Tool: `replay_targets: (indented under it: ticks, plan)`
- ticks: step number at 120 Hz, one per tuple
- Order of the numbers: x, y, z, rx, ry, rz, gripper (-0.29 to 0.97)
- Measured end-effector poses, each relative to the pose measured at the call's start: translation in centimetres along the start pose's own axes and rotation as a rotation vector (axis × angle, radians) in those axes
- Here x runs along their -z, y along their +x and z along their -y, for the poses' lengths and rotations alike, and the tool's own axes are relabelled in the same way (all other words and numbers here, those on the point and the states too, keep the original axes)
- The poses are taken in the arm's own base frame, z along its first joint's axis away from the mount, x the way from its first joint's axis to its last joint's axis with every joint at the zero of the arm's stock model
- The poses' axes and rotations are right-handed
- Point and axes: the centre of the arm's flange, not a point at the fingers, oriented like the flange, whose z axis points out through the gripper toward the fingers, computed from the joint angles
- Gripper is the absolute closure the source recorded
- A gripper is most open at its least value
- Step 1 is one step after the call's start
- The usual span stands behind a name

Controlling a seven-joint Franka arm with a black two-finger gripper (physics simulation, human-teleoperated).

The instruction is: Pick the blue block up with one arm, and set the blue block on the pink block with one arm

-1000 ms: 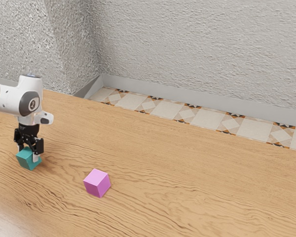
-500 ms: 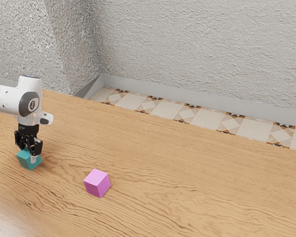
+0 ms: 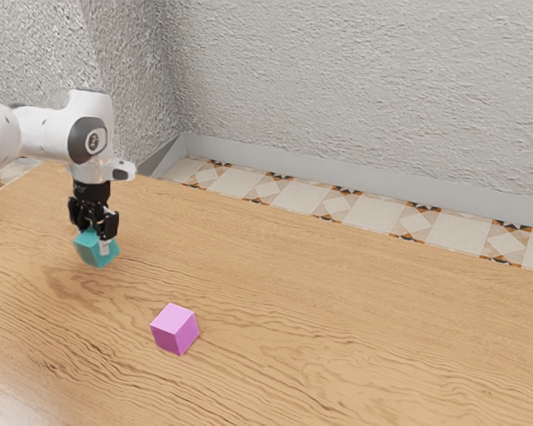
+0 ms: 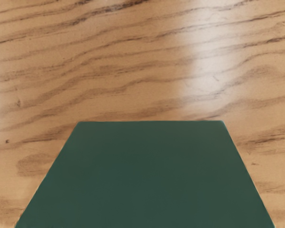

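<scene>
A teal-blue block [image 3: 96, 250] hangs above the wooden table, held between the black fingers of my gripper [image 3: 95, 240], which is shut on it. In the wrist view the same block [image 4: 147, 175] appears as a large dark green face just under my hand, with bare wood grain beyond it. The pink block [image 3: 175, 328] rests on the table, lower and toward the exterior view's right of the held block, well apart from it.
The wooden table [image 3: 338, 311] stretches toward the exterior view's right. A tiled floor strip [image 3: 355, 209] and a rough grey wall [image 3: 355, 80] lie beyond its far edge.
My gripper has risen and moved toward the exterior view's right, lifting the blue block off the table. The pink block has stayed in place.
</scene>
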Motion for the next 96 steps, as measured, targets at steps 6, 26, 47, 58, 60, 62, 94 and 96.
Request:
replay_targets:
  ticks: [6, 26, 47, 58, 60, 62, 94, 96]
  plan:
    - [0.2, 0.4, -1.8, 0.0, -0.024, 0.023, 0.32]
    - [0.1, 1.1, -7.5, 0.017, -0.079, 0.105, 0.31]
    - [-1.1, 1.0, -12.4, 0.043, -0.091, 0.182, 0.31]
    - [-1.3, 0.5, -14.3, 0.061, -0.084, 0.201, 0.31]
    - [-1.3, 0.5, -14.7, 0.064, -0.082, 0.203, 0.31]
    - [-1.3, 0.4, -15.1, 0.066, -0.08, 0.203, 0.31]
    - [-0.9, -1.0, -19.2, 0.105, -0.04, 0.158, 0.31]
    - [-1.0, -1.0, -19.3, 0.107, -0.037, 0.154, 0.31]
